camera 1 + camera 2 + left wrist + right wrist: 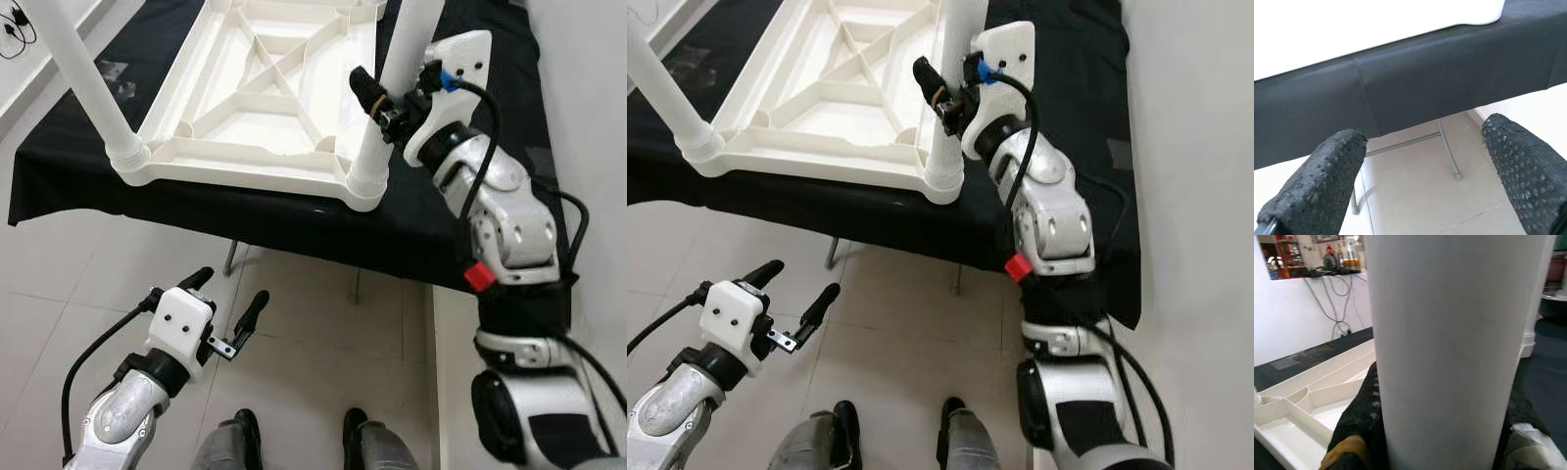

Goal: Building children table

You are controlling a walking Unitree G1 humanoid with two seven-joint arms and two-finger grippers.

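A white plastic children's table (265,98) lies upside down on a black-covered work table (176,201). Two white legs stand in its near corners: the left leg (83,73) and the right leg (374,147). My right gripper (384,106) is shut on the right leg a little above its socket; in the right wrist view the leg (1449,347) stands between the black fingers (1359,421). My left gripper (231,288) hangs open and holds nothing, at about the height of the table top in front of the work table's edge, with the black cloth (1400,88) ahead of it.
The work table stands on thin metal legs (1447,147) over a light tiled floor (313,323). A white wall (588,88) runs close along the right side. My own feet (294,441) show at the bottom, just short of the table.
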